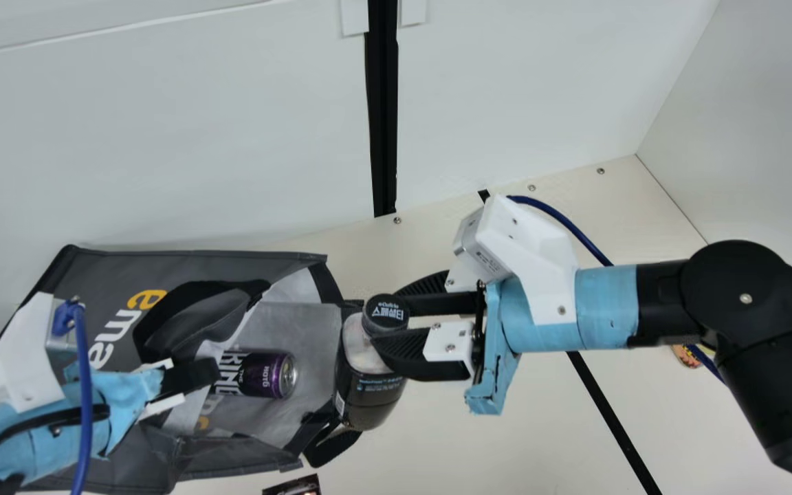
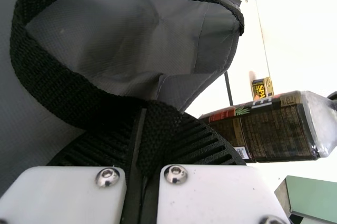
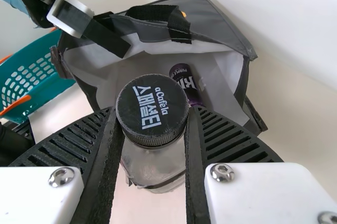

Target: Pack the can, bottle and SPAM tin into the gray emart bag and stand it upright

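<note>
My left gripper is at the upper side of the gray emart bag, which lies with its mouth open. In the left wrist view, the left gripper is shut on the bag's black handle. Inside the bag lies the purple can. My right gripper holds the bottle near its cap, at the bag's mouth; in the right wrist view the right gripper has its fingers on either side of the black cap. The SPAM tin stands on the table, away from the bag.
A teal basket with orange handles stands beside the bag in the right wrist view. A dark item lies at the main view's bottom edge. White walls rise behind the table, and a green object is in the left wrist view.
</note>
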You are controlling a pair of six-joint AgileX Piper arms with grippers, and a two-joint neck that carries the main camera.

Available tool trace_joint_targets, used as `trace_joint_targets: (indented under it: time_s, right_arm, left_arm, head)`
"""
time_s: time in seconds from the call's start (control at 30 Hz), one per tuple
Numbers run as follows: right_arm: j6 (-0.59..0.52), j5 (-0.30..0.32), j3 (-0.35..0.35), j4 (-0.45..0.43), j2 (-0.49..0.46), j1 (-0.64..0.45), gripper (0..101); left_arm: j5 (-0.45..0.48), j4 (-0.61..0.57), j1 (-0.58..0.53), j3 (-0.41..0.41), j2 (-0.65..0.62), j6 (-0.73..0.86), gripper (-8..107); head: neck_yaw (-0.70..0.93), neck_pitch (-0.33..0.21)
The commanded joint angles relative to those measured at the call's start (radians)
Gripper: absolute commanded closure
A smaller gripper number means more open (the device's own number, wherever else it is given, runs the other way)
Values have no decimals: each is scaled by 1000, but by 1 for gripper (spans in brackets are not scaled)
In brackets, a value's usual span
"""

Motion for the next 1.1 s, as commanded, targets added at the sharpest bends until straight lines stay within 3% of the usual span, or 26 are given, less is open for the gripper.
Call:
trace_joint_targets:
  time_s: [0.0,1.07]
  right_arm:
    - [-9,2,2,9,6,0,101]
    - [-90,2,2,42,123,8,101]
  left_arm:
    - [0,0,0,0,0,0,107]
    - [0,0,0,0,0,0,107]
  head:
    - [-1,-23]
    - [-1,-23]
